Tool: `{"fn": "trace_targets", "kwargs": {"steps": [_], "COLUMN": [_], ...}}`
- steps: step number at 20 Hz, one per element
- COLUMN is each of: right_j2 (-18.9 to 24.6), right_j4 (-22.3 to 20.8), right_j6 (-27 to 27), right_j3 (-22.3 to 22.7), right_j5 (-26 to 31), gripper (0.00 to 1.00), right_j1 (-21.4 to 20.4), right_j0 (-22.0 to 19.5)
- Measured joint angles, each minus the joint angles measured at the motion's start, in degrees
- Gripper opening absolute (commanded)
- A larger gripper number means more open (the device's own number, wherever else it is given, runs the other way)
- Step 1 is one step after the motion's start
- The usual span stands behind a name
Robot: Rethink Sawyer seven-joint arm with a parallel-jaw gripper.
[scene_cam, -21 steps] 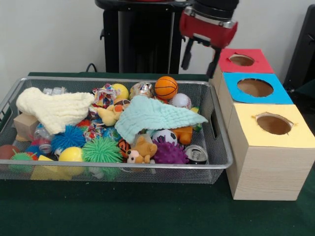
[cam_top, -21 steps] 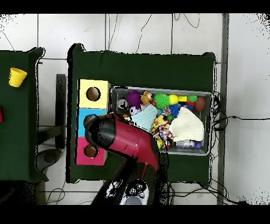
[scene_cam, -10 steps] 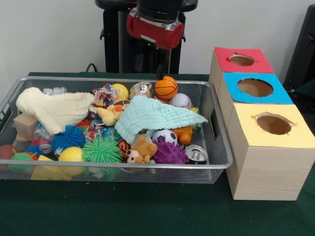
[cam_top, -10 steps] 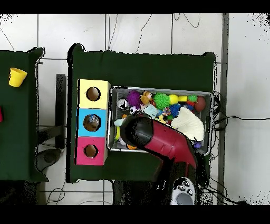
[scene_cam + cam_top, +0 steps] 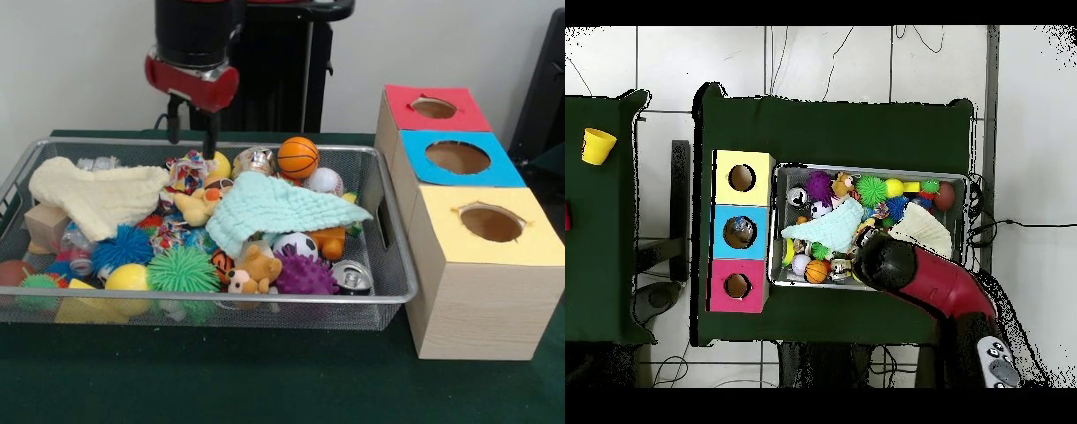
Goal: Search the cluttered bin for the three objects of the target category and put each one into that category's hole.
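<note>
Surface (image 5: 265, 380): dark green cloth cover; pale wall behind, tiled floor around it in the overhead view.

Wire bin (image 5: 388, 256): silver mesh, on the surface, filled with mixed toys.

Contents, front view: orange basketball (image 5: 297, 156) at the far rim, baseball (image 5: 325, 181) just beside it, soccer ball (image 5: 296, 245) under the mint cloth (image 5: 278, 208) lying across the middle; cream cloth (image 5: 97, 196) at the left end; green spiky ball (image 5: 183, 269), blue spiky ball (image 5: 124, 246), purple spiky ball (image 5: 305, 276), small teddy bear (image 5: 256, 268), tin can (image 5: 352, 277) along the near side.

Sorting box (image 5: 477, 309): pale wood, right of the bin, three round holes topped red (image 5: 433, 108), blue (image 5: 457, 157) and yellow (image 5: 491, 223).

Gripper (image 5: 192, 132): red and black, above the bin's far left part; fingers (image 5: 210, 134) parted, pointing down, nothing between them.
</note>
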Motion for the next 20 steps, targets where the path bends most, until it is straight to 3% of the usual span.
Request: {"fn": "trace_targets", "kwargs": {"steps": [2, 7, 20], "right_j2": [2.38, 6.80, 18.02], "right_j4": [-3.89, -9.92, -18.60], "right_j6": [-0.02, -0.02, -1.35], "right_j3": [-0.04, -0.26, -5.55], "right_j5": [-0.79, -0.78, 3.15], "gripper": [1.00, 1.00, 1.00], "right_j1": [0.84, 2.17, 5.17], "right_j0": [-3.68, -8.14, -14.70]}}
